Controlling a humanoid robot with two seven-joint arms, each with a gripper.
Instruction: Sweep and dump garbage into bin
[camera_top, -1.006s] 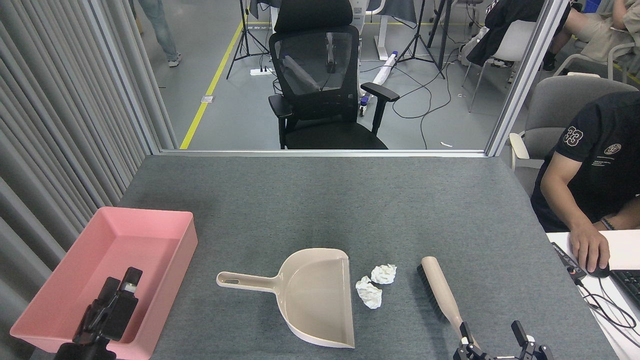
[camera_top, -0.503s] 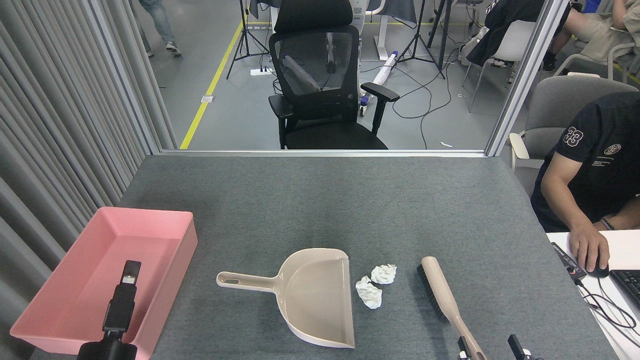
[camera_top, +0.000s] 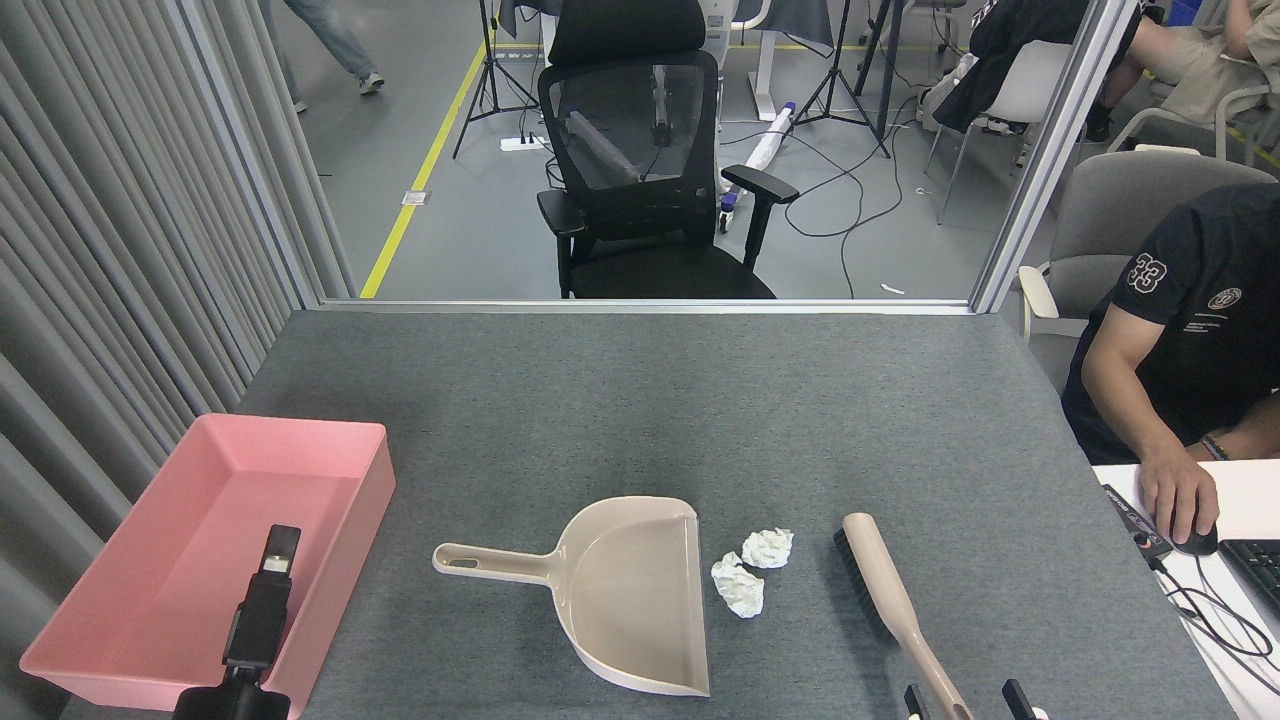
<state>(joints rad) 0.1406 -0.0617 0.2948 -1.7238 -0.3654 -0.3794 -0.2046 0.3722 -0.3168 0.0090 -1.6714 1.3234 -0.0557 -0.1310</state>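
While sitting low left in the frame, shallow pink plastic rectangular bin (camera_top: 330, 440) empty inside, resting on grey felt-like tabletop (camera_top: 640, 400); beige plastic dustpan (camera_top: 630, 590) flat at lower centre, long handle pointing left, open mouth facing right; two small crumpled white tissue wads (camera_top: 750, 570) just right of that mouth, one a bit higher in frame than the other, close together, near the pan's lip but can't tell if touching it; beige-handled hand brush with black bristles (camera_top: 885, 590) lying right of the wads, apart from them, handle running down toward the bottom edge.

Left gripper (camera_top: 265, 600) poking up from bottom left, overlapping the pink bin's near right wall in the picture; seen dark and edge-on, so honestly can't tell whether jaws are apart or together; nothing visibly held. Right gripper (camera_top: 965, 695) barely peeking in at the bottom edge, two dark fingertips (camera_top: 1012, 692) spread either side of the brush handle's end, jaws apart, not clamped on it as far as visible.

Black mesh office chair (camera_top: 640, 170) past the table's far edge, top centre; person in a black T-shirt (camera_top: 1190, 320) seated at right edge, hand on a mouse.
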